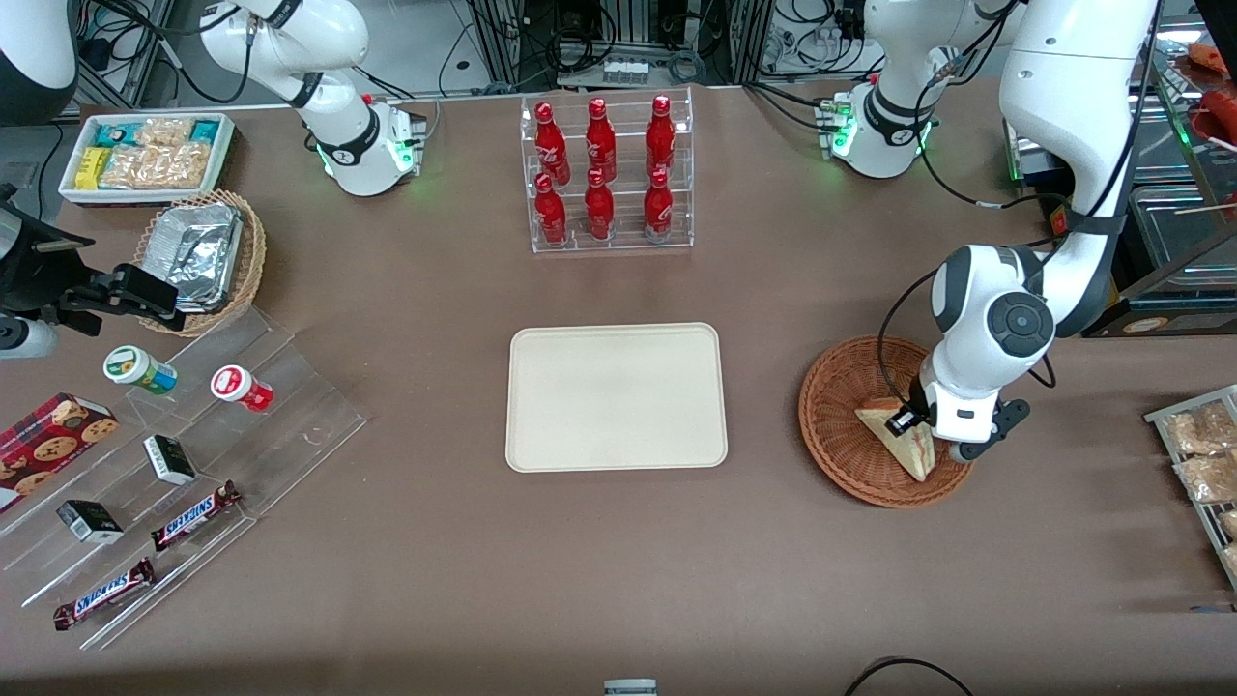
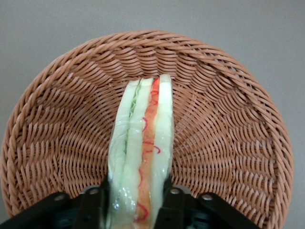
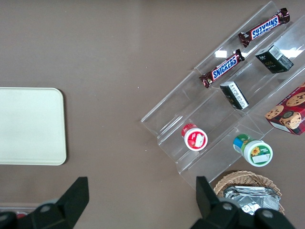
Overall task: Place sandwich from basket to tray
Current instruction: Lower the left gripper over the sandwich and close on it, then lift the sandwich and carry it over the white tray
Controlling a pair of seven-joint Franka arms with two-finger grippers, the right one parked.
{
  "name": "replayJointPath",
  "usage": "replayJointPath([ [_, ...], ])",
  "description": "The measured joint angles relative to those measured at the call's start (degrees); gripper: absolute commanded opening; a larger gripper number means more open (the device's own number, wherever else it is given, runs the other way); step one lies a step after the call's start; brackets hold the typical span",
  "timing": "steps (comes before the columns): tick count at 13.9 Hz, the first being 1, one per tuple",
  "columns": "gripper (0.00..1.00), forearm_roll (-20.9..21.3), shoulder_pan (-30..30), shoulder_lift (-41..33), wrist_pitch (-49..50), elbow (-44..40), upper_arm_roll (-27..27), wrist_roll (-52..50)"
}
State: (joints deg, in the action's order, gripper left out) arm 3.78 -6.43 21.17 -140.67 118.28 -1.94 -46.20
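The sandwich (image 1: 904, 436) is a pale bread wedge with red and green filling lines along its edge, standing on edge in the reddish-brown wicker basket (image 1: 839, 425). My left gripper (image 1: 920, 431) is down in the basket, shut on the sandwich (image 2: 141, 148). Its black fingers (image 2: 97, 205) press the bread from both sides, with the basket weave (image 2: 224, 124) spread out around it. The cream-white tray (image 1: 616, 396) lies flat mid-table, toward the parked arm's end from the basket, with nothing on it.
A clear rack of red bottles (image 1: 606, 172) stands farther from the camera than the tray. Toward the parked arm's end lie a clear stepped display (image 1: 184, 464) with snack bars and small boxes, a tan basket of foil trays (image 1: 198, 256) and a white snack bin (image 1: 145, 155). A wire rack of packets (image 1: 1198, 454) is at the working arm's end.
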Motion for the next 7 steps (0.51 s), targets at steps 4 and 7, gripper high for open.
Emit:
replayJointPath([
  [4, 0.0, 0.4, -1.0, -1.6, 14.1, -6.6, -0.8, 0.0],
  [7, 0.0, 0.8, -2.7, -5.1, 25.6, -12.2, -2.5, 1.1],
])
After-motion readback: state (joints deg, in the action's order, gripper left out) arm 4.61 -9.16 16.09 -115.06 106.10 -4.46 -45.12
